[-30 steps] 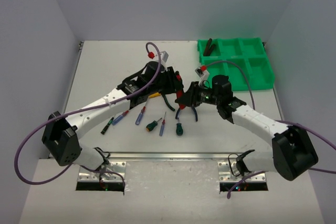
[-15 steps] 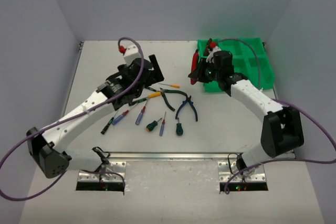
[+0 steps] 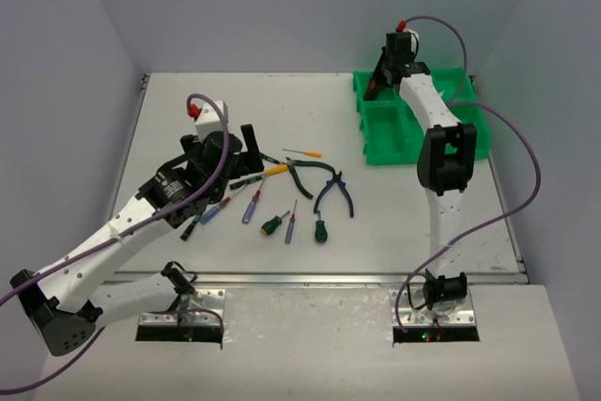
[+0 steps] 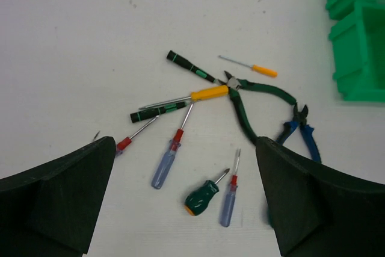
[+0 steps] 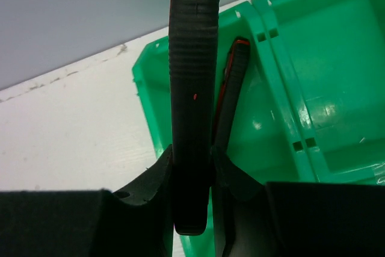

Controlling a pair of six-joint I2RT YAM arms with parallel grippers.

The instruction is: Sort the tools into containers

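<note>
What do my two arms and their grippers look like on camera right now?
The left arm and right arm are white links with black joint housings. A purple cable loops along each, ending in a red connector near the wrist. The gripper fingers are matte black, broad wedges.

White worktop (image 3: 188, 110). Green six-compartment tray (image 3: 390, 155) sits at the far right corner. Loose cluster mid-worktop:
- green-handled pliers (image 3: 302, 174), nose against the yellow-handled screwdriver (image 3: 274, 170)
- blue-handled pliers (image 3: 333, 192) just beside them
- orange-handled screwdriver (image 3: 305, 152) behind
- stubby green screwdriver (image 3: 272, 224) nearer the front
- large blue-handled screwdriver (image 3: 250, 208) nearer the front
</note>
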